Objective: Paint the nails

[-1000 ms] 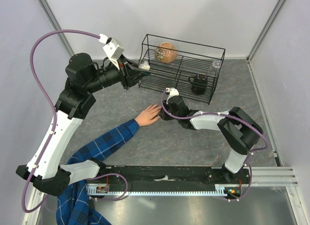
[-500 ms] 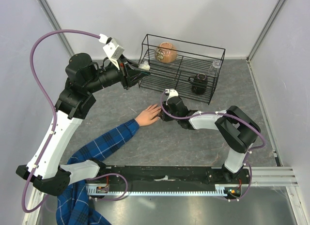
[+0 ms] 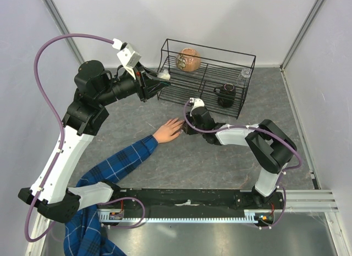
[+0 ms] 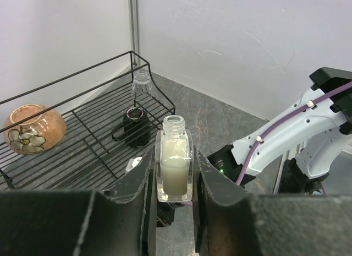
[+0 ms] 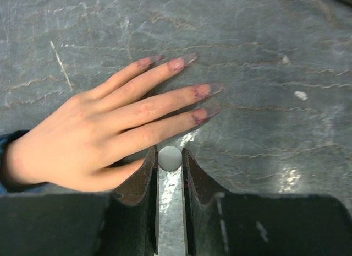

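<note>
A light-skinned hand (image 3: 168,130) in a blue plaid sleeve (image 3: 118,165) lies flat on the grey table. In the right wrist view the hand (image 5: 99,140) shows long pale nails (image 5: 202,91), some smeared with reddish marks. The thumb tip is hidden behind my gripper finger. My right gripper (image 5: 169,154) hovers just beside the thumb, shut on a small white round cap (image 5: 170,158) seen end-on. My left gripper (image 4: 172,159) is raised near the rack, shut on a clear uncapped bottle (image 4: 175,179) of milky liquid. From above, the left gripper (image 3: 159,80) and right gripper (image 3: 186,125) stand apart.
A black wire rack (image 3: 209,74) at the back holds a brown flowered vase (image 3: 188,59), a black mug (image 3: 225,93) and a small clear glass (image 3: 245,74). Walls enclose the table on three sides.
My right wrist has shifted slightly right and back beside the fingertips. The hand and the left arm with the bottle have stayed still.
</note>
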Robot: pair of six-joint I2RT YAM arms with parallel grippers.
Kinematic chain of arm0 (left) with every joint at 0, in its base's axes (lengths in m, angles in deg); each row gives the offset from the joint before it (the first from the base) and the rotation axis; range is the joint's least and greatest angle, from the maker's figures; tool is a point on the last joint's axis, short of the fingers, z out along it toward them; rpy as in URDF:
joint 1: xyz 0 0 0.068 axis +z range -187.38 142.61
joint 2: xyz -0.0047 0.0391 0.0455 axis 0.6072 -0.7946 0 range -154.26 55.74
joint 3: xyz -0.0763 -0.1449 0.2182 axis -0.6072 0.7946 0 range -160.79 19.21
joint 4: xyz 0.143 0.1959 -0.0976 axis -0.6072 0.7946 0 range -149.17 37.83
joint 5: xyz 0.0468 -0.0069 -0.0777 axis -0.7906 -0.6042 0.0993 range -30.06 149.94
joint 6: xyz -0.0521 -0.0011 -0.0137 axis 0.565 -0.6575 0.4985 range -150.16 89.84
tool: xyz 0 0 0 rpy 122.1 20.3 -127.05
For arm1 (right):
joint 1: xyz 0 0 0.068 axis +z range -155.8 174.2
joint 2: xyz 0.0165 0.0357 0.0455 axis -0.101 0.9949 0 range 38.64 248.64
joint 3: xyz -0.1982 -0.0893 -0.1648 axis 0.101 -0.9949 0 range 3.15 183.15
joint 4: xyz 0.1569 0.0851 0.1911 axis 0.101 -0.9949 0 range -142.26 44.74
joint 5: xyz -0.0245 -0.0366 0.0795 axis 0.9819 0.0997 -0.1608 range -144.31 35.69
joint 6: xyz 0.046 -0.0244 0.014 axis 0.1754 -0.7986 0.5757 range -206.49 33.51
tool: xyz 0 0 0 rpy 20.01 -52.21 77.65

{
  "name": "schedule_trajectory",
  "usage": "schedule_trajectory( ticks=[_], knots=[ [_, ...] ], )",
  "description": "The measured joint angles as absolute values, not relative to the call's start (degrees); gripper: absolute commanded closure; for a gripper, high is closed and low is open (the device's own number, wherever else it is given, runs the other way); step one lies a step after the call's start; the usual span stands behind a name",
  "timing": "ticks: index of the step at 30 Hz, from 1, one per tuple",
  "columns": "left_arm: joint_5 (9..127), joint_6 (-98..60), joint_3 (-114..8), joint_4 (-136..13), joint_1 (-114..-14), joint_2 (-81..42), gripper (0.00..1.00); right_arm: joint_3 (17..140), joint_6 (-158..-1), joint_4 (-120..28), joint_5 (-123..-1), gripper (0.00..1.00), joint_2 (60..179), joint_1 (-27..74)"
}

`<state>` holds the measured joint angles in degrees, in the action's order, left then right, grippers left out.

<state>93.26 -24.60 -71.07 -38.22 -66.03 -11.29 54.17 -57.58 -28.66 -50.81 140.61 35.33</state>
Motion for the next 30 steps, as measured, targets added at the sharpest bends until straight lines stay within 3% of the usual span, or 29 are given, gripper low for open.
schedule_trajectory(
  ticks=[30],
  knots=[
    [93.11, -25.17, -71.07, -38.20, -66.03, -11.29, 0.98, 56.21, -57.78, -29.09, -52.99, 1.00, 141.42, 34.58]
  ],
)
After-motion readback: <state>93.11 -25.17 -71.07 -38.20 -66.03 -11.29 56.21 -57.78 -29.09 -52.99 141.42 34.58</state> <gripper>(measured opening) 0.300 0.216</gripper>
